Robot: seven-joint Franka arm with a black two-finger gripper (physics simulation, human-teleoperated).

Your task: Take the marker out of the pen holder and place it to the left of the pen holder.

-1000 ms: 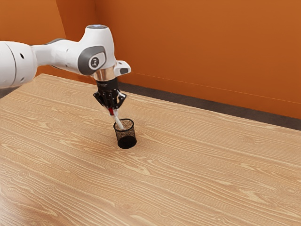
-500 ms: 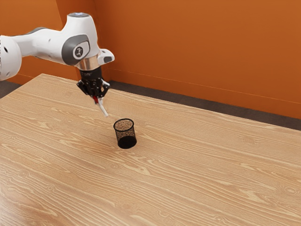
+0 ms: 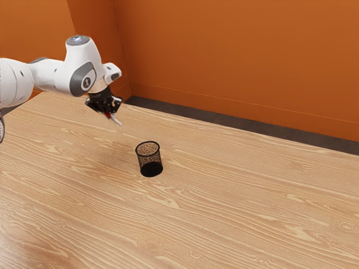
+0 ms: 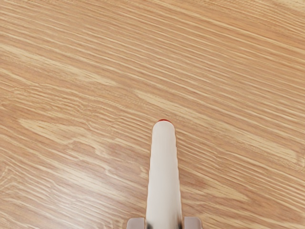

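Observation:
My gripper hangs above the table on the exterior view's left, shut on the marker, whose white body slants down out of the fingers with a bit of red at the grip. In the wrist view the white marker stands between both fingertips of the gripper, its red-tipped end pointing away from the hand. The black mesh pen holder stands upright on the table, apart from the marker and lower toward the exterior view's right.
The wooden table stretches around the pen holder and beneath the hand. Behind its far edge rises an orange wall, with a dark floor strip between them.
The marker has come up out of the pen holder in my gripper and moved toward the exterior view's left. Since half a second ago my hand has tilted. The holder stayed put.

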